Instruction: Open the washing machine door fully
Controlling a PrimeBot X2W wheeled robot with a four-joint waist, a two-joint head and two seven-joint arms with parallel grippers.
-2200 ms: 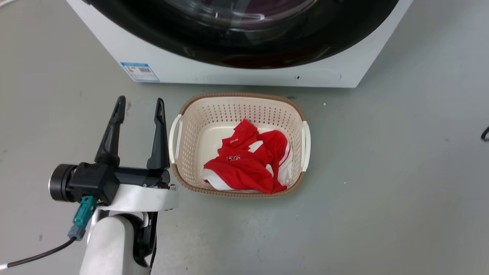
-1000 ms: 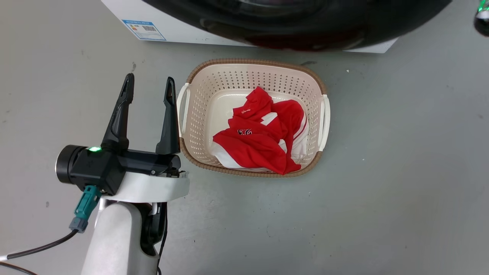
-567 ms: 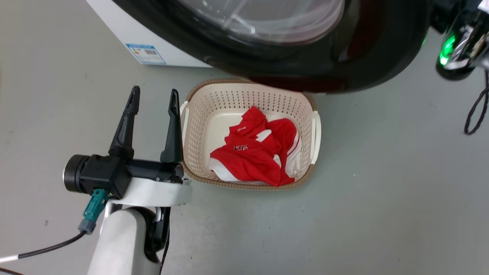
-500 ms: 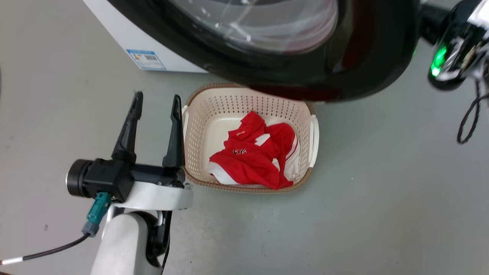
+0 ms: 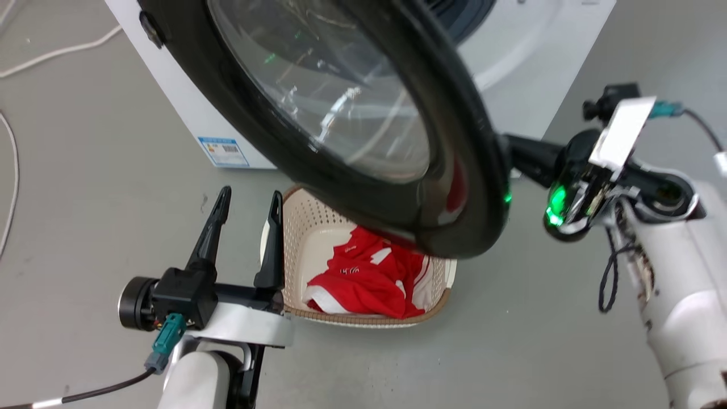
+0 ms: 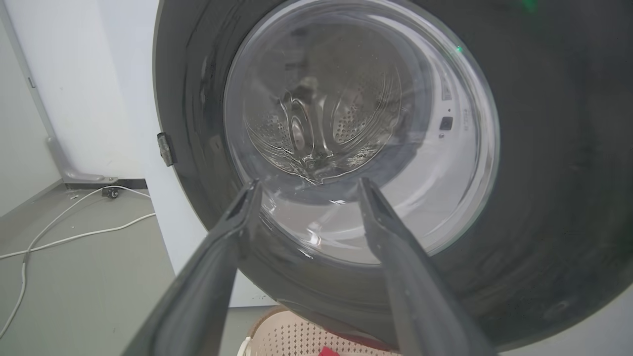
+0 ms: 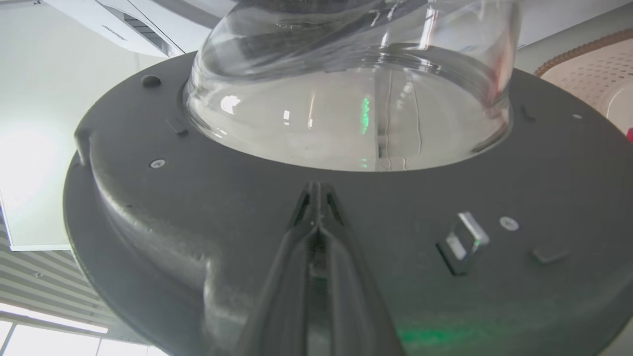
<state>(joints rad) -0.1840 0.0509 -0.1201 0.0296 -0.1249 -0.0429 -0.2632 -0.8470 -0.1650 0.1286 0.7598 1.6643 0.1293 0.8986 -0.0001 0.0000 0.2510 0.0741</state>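
The washing machine door (image 5: 341, 113) has swung well further out from the washing machine (image 5: 182, 113) than half a second ago, with your right gripper (image 7: 316, 198), fingers pressed together on nothing, tipped against its grey inner face below the glass bowl (image 7: 346, 109). Your left gripper (image 5: 251, 193) hangs wide and empty close beside the basket (image 5: 292, 227), whose far end the door's rim now overhangs above the red shirt (image 5: 363, 278). The right wrist view gives you the inner latch (image 7: 462, 240); the left wrist view looks through the glass to the drum (image 6: 316, 123).
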